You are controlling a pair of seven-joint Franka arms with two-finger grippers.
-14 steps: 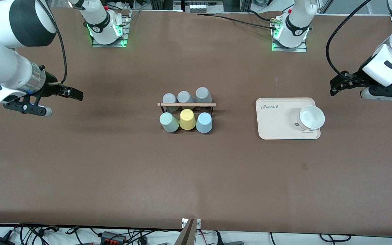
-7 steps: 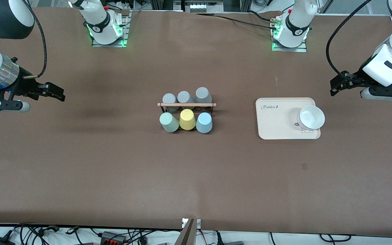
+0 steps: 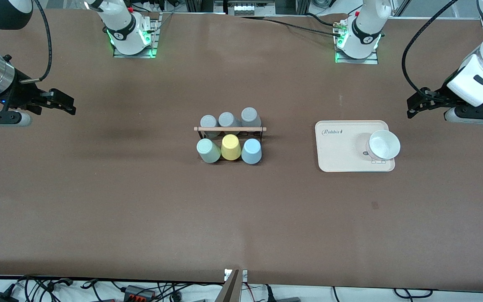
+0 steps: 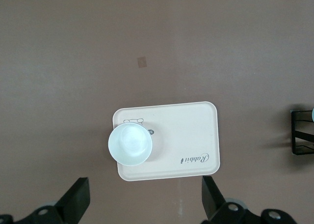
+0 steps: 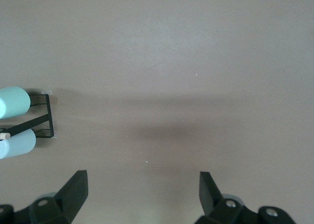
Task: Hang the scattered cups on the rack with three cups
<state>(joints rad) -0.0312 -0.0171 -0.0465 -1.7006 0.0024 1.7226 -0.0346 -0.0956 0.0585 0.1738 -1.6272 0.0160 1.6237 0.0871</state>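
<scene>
The black wire rack [image 3: 229, 129] with its wooden rod stands mid-table. The pale mint cup [image 3: 208, 151] and the light blue cup [image 3: 251, 151] sit upside down on its nearer row, with a yellow cup [image 3: 230, 147] between them. My right gripper [image 3: 67, 105] is open and empty over bare table at the right arm's end. Its wrist view shows its open gripper [image 5: 142, 192], the rack's end [image 5: 41, 117] and the mint cup [image 5: 13, 102]. My left gripper [image 3: 412, 107] is open and empty above the table at the left arm's end, also seen in its wrist view [image 4: 145, 204].
Three grey cups [image 3: 227, 120] fill the rack's farther row. A cream tray [image 3: 342, 155] with a white bowl [image 3: 384, 144] lies between the rack and the left arm's end; the left wrist view shows the tray [image 4: 196, 135] and bowl [image 4: 130, 144].
My right gripper has drawn back from the rack toward the right arm's end of the table. The left arm and all cups have not moved.
</scene>
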